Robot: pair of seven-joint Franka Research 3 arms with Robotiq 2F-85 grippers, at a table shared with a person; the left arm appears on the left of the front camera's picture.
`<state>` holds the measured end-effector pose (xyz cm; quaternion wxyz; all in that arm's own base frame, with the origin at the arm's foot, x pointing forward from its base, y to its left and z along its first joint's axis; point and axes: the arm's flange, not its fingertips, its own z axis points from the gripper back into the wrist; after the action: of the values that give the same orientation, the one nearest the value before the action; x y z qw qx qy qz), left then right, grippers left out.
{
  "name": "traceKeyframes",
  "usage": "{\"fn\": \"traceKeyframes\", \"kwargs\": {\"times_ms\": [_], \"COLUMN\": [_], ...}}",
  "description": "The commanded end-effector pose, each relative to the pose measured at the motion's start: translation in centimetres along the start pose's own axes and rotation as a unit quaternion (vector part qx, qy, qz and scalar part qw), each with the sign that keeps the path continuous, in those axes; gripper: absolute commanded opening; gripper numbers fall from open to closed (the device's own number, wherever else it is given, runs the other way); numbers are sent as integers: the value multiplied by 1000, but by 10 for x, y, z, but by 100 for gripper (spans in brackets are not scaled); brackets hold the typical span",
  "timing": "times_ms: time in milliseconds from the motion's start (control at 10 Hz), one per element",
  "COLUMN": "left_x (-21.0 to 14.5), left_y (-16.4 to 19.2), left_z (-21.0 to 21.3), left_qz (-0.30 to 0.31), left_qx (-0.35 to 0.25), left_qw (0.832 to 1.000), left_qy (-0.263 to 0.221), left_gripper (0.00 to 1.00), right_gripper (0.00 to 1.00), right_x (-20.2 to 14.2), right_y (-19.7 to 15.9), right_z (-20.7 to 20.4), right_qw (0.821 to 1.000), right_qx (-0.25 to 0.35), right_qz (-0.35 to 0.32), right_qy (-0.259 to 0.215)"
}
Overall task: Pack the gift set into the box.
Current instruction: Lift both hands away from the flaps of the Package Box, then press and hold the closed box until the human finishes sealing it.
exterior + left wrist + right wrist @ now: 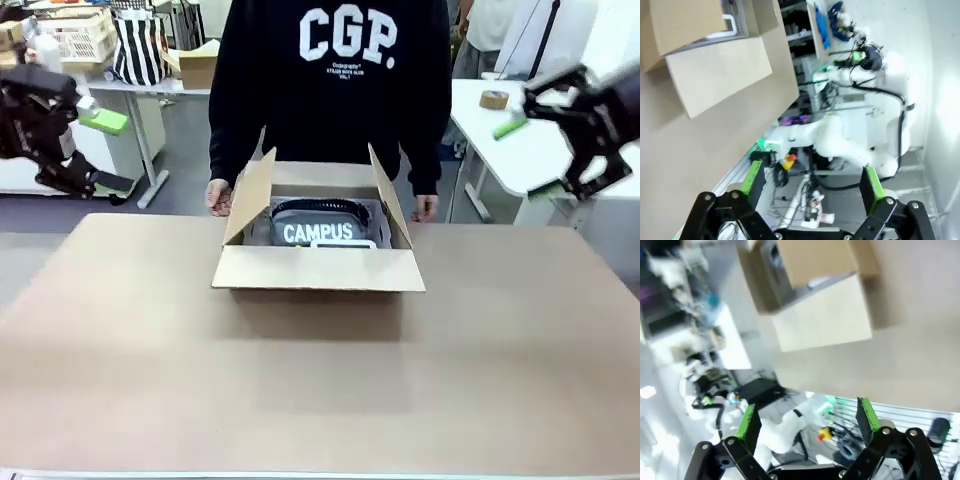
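The box [318, 268] stands open at the middle of the table, its side flaps raised. Inside lies the gift set [318, 226], a dark grey item printed "CAMPUS". A person stands behind the box with one hand [218, 197] at its left side and the other hand [426, 207] at its right. My left gripper [105, 152] hangs open, high off the table's left edge. My right gripper [528, 158] is open, high at the right. The box [715, 75] sits far to the right of the left gripper [812, 182], and the box [825, 315] sits far to the left of the right gripper [806, 419].
The brown tabletop [320, 380] is bare in front of the box. Behind stand white tables, one carrying a tape roll [493, 99], along with a striped bag [140, 45], a small carton [195, 65] and a basket [80, 35].
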<state>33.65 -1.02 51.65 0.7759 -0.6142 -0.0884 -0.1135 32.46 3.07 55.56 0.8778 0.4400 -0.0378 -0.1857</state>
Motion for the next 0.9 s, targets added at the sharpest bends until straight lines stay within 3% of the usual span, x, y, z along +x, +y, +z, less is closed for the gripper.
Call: {"fn": "traceKeyframes", "kwargs": {"times_ms": [0, 100, 200, 800], "left_x": [16, 19, 0, 0], "left_y": [26, 43, 21, 21], "left_z": [41, 63, 29, 29], "left_qz": [123, 169, 56, 56], "left_qx": [-43, -58, -16, -16], "left_qw": [988, 973, 998, 998], "left_qy": [-84, -143, -35, -35], "left_gripper": [100, 100, 100, 100], "right_gripper": [100, 100, 100, 100], "right_x": [18, 27, 7, 7], "right_y": [-46, -57, -28, -28], "right_z": [14, 12, 17, 17], "right_qw": [992, 986, 999, 999], "right_qx": [85, 94, 39, 39], "right_qz": [80, 85, 13, 13], "right_qy": [-54, -112, -26, -26]}}
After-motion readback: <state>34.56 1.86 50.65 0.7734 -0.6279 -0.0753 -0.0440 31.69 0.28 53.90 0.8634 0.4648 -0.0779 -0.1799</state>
